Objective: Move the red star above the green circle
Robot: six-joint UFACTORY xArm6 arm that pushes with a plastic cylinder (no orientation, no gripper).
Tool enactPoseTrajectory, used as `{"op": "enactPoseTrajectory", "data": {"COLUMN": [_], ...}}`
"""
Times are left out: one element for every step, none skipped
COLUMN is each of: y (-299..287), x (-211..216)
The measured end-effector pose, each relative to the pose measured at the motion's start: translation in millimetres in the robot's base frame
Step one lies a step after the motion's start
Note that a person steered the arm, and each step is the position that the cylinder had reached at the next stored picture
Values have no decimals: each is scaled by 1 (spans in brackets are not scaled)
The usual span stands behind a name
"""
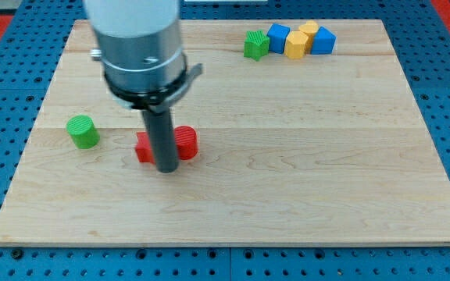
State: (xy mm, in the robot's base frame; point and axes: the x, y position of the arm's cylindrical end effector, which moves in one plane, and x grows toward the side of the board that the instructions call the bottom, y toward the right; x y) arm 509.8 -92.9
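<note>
Status: the red star (144, 147) sits touching my tip (167, 168) on its view-left side, partly hidden by the rod, with a red cylinder (186, 142) just to the tip's view-right. The green circle (83, 131) lies further view-left (star level with it, not above), so the move remains undone. The rod has no jaws and holds nothing. Bare board lies above the circle; the green, blue and yellow cluster (291, 40) stands well apart at the view's top.

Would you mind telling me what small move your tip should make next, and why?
Probably a short push toward the view's upper left. My tip stands at the near side of the red star, partly hiding it, while the green circle lies off to the view's left at about the same height. The star must end beyond the circle, toward the view's top.
</note>
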Motion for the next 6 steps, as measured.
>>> {"op": "enactPoseTrajectory", "data": {"y": [-17,-34,-53,-68,-81,-98], "x": [-15,-34,-57,-96,-124,-110]}}
